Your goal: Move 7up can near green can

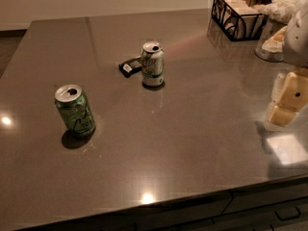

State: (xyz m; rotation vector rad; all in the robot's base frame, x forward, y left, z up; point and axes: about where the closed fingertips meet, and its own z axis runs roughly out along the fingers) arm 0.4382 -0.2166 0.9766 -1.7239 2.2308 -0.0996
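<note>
In the camera view, the 7up can [152, 64] stands upright about mid-desk [192, 148], somewhat nearer the far edge. A dark flat packet [130, 66] lies just beside it, perhaps touching, on the side toward the left edge. The green can [75, 110] stands upright well apart from it, near the left edge. The tool [288, 99] hangs over the right edge, far from both cans and with neither in it; whether it is wide or narrow I cannot tell. The main risk, as I judge it, is the light, opened 7up can tipping or skidding on the glossy top if the tool arrives off-centre or too high. The packet may get dragged along with it. Carrying too far could knock the green can over, and a wide swing near the far right corner could clip the black wire basket [236, 16].
</note>
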